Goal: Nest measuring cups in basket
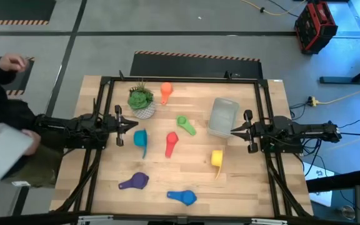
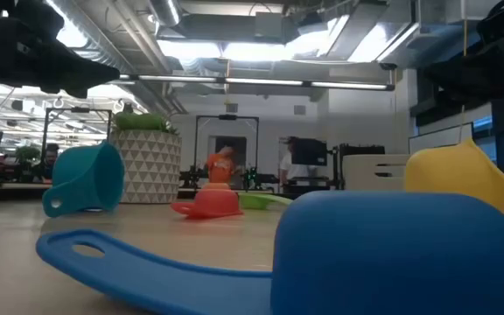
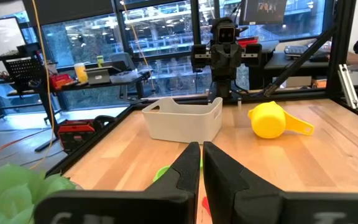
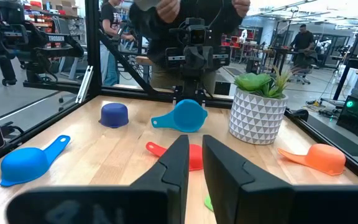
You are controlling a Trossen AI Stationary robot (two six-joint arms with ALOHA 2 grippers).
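Note:
Seven measuring cups lie scattered on the wooden table: orange (image 1: 165, 92), green (image 1: 185, 125), teal (image 1: 141, 140), red (image 1: 171, 144), yellow (image 1: 217, 159), purple (image 1: 135, 182) and blue (image 1: 182, 197). The pale basket (image 1: 223, 116) stands right of the middle, holding nothing. My left gripper (image 1: 133, 125) hangs shut above the table, near the teal cup. My right gripper (image 1: 233, 131) is slightly open, over the basket's near right corner. Neither gripper holds anything.
A potted green plant (image 1: 142, 100) in a white patterned pot stands at the far left, between the orange cup and my left arm. A black frame (image 1: 180, 80) runs around the table. A person (image 1: 5, 119) holding a flat white thing stands off the table's left edge.

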